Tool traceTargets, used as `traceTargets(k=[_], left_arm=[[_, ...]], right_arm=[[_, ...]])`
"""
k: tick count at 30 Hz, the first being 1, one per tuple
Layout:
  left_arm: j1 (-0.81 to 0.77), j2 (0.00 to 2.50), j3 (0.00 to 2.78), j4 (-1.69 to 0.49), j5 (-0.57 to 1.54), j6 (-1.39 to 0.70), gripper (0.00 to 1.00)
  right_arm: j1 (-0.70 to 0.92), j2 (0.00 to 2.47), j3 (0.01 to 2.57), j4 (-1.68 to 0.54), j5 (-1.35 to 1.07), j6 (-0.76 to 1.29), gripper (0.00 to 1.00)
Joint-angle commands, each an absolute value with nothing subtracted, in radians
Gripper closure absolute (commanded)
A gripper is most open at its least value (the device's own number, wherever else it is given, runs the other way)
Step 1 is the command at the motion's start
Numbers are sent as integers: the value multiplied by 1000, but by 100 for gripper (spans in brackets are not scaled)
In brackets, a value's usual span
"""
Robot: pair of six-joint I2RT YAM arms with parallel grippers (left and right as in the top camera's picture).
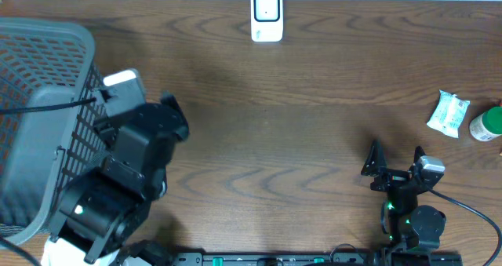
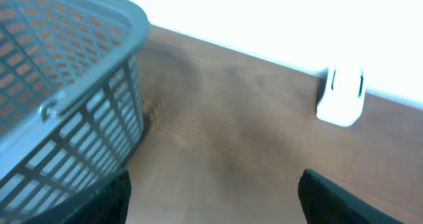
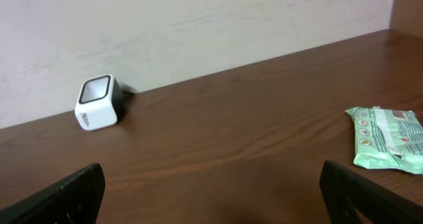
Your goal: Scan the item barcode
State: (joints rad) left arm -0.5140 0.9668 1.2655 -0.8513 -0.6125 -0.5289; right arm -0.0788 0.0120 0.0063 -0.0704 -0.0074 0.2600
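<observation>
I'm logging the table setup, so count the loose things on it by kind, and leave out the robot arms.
Grey basket: 1
White scanner: 1
Wipes packet: 1
Green-topped container: 1
Total: 4

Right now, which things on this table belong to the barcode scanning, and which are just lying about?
For the job: white scanner; wipes packet and green-and-white bottle, likely the items to scan.
Just there: grey basket, possibly for scanned items.
</observation>
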Motion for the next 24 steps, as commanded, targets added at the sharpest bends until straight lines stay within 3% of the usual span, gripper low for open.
traceTargets(k=[1, 8, 17, 24], left_arm=[[-403, 930, 1167, -741, -608, -544, 19], [-200, 673, 836, -496, -567, -544, 19], [-57, 297, 459, -294, -566, -543, 19], [-49, 147, 234, 37, -432, -323, 19]], right_arm=[[-70, 6, 6, -75, -1, 273, 1], [-70, 6, 6, -75, -1, 273, 1], [-70, 6, 6, -75, -1, 273, 1], [-70, 6, 6, -75, -1, 273, 1]])
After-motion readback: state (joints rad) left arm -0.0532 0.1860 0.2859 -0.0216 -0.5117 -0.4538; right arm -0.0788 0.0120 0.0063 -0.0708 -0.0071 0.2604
